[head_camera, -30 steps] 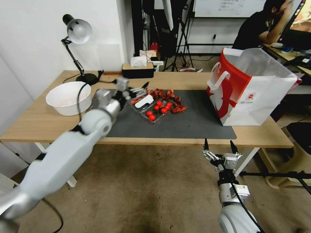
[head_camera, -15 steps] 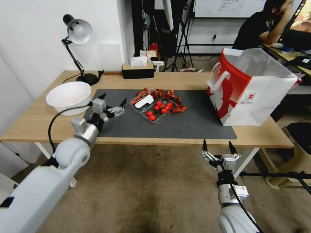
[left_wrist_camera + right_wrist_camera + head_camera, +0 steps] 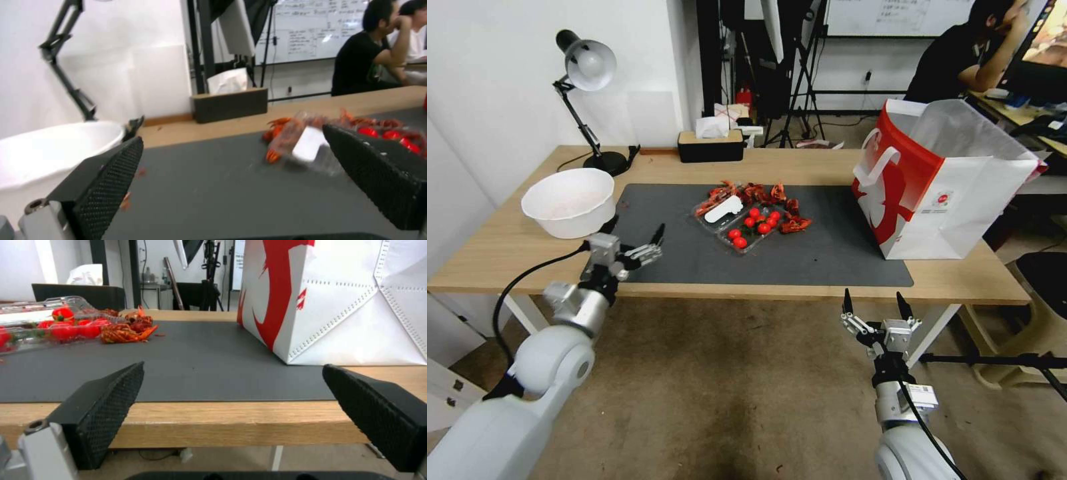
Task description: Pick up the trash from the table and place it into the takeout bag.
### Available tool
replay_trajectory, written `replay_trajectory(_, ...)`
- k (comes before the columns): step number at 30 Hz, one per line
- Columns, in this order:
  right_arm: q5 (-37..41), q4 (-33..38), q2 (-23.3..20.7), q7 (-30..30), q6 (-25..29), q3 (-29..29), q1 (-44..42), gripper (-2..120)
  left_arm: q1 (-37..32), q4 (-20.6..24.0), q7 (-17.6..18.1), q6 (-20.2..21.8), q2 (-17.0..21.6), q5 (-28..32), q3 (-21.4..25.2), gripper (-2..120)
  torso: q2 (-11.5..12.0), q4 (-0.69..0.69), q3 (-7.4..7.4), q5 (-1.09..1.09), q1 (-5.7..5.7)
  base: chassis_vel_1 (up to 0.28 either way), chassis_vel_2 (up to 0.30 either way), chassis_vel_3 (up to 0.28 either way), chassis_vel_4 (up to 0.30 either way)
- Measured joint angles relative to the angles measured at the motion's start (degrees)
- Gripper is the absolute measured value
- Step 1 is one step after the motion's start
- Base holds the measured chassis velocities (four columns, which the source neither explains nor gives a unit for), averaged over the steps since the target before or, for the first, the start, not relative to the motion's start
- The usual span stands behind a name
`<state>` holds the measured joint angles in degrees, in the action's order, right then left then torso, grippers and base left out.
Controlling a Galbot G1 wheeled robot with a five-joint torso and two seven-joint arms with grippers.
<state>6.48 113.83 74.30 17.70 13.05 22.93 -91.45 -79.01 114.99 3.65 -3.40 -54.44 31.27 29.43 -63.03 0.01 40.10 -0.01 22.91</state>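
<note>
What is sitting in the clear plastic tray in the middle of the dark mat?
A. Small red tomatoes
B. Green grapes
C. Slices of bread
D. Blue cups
A: the clear plastic tray on the dark mat holds small round red tomatoes, with reddish crayfish shells lying beside it.
</note>
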Motion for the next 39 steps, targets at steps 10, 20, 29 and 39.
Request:
replay_trajectory(10, -0.1, 0.3, -0.1, 0.0, 0.0, -0.1, -0.2, 100, -9.1, -0.8, -1.5, -5.2, -4.6, -4.1, 4.5, 100, 0.0, -0.01, 0.00, 0.01, 0.01, 0.000, 0.000, 0.000, 0.000)
replay_trajectory(20, -0.1, 0.5, -0.2, 0.1, 0.1, -0.1, -0.4, 100, -11.8, -1.5, -2.6, -8.3, -6.9, -5.8, 5.7, 100, 0.0, -0.01, 0.01, 0.01, 0.00, 0.000, 0.000, 0.000, 0.000)
replay_trajectory(29, -0.2, 0.5, -0.2, 0.0, 0.2, -0.2, -0.4, 100, -13.0, -2.4, -3.1, -10.8, -8.0, -7.6, 6.0, 100, 0.0, -0.01, 0.00, 0.01, 0.01, 0.000, 0.000, 0.000, 0.000)
replay_trajectory(39, -0.3, 0.3, -0.2, 0.0, 0.2, -0.4, -0.6, 100, -13.5, -3.3, -3.2, -11.5, -8.8, -8.0, 5.7, 100, 0.0, -0.01, 0.01, 0.01, 0.00, 0.000, 0.000, 0.000, 0.000)
